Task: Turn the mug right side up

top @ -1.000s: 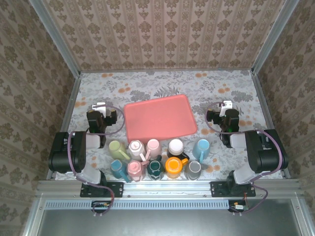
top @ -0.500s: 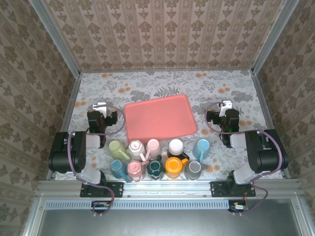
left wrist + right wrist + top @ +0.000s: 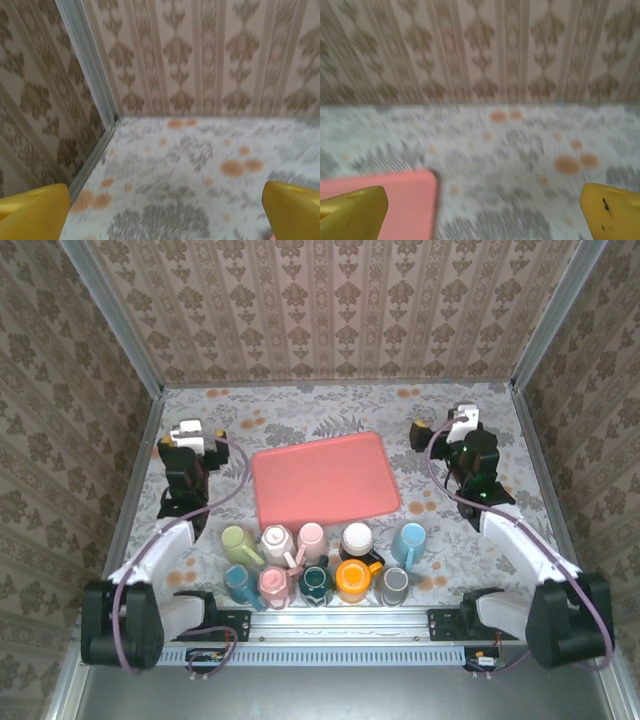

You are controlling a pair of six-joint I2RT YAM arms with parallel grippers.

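Left arm (image 3: 165, 540) and right arm (image 3: 520, 540) have risen high above the table beside the tray (image 3: 320, 480), fingers (image 3: 30, 212) spread wide, empty.

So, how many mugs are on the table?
10. Back row, left to right: green mug, white mug, pale pink mug, black-and-white mug, light blue mug. Front row: teal mug, salmon mug, dark green mug, orange mug, grey mug. None looks hidden.
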